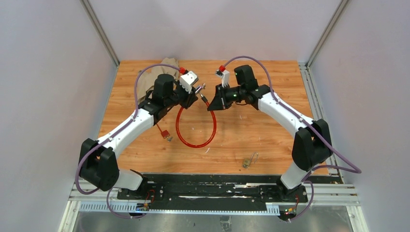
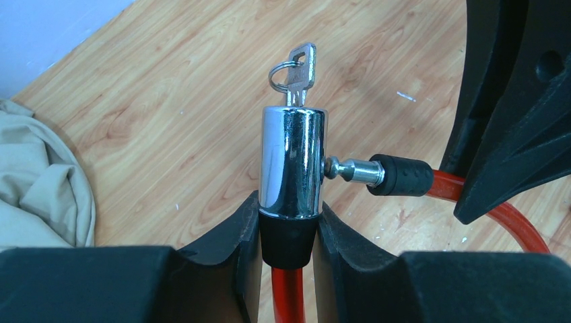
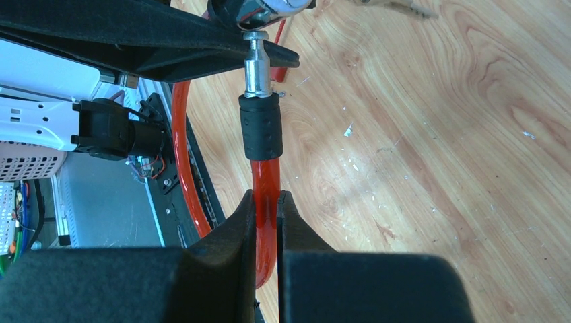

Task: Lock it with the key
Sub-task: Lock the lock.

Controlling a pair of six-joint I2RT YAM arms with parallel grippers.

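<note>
Tabletop (image 1: 270, 140) | key (image 2: 301, 67) atop lock (image 2: 293, 161) left end effector (image 2: 288, 232) clamps | right end effector (image 3: 266, 208) clamps cable (image 3: 266, 175)

The right gripper (image 3: 266, 205) is clamped on the red cable (image 3: 265, 176) just behind its black sleeve (image 3: 260, 126). Beyond the sleeve, the steel pin (image 3: 255, 64) reaches the chrome lock body (image 3: 269, 5) at the far edge. The cable's loop curves left over the wooden bench (image 3: 438, 148).

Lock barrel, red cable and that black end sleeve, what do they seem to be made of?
The lock barrel: likely polished chrome-plated metal, mirror-like reflections on it. The cable: glossy, slightly translucent red plastic sheath; any core is hidden. The end sleeve: matte black rubber or plastic, no shine; cannot tell which.
</note>
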